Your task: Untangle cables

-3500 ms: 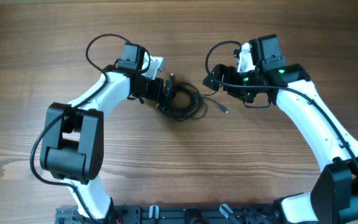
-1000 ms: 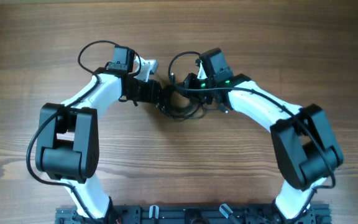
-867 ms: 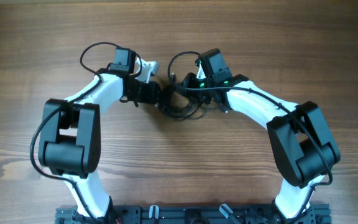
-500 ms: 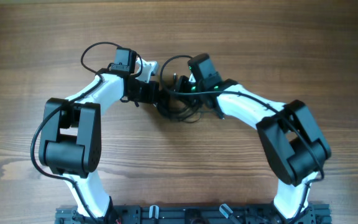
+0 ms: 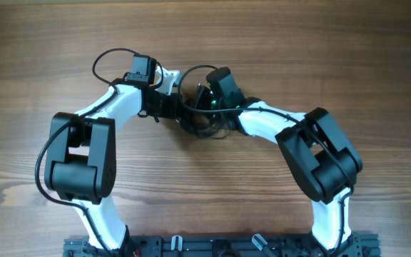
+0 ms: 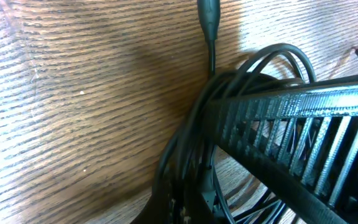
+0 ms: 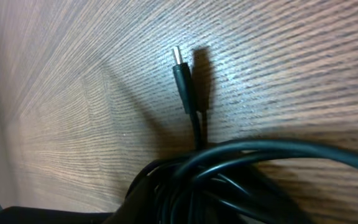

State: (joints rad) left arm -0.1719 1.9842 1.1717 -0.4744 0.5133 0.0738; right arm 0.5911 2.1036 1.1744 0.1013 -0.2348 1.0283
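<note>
The cables are a small black coil on the wooden table between my two arms. My left gripper is at the coil's left edge, shut on a few strands. My right gripper presses in from the upper right, directly over the coil. Its ribbed black finger crosses the loops in the left wrist view. One plug end sticks out of the bundle and lies flat on the wood. Dark cable hides the right jaws, so their state is unclear.
Bare wooden table surrounds the coil. The left arm's thick black cable loops over its wrist. The two wrists sit very close together above the coil. A black rail runs along the near edge.
The right arm has swung left from beside the coil onto its top. The left gripper has closed on the coil's strands and stayed in place.
</note>
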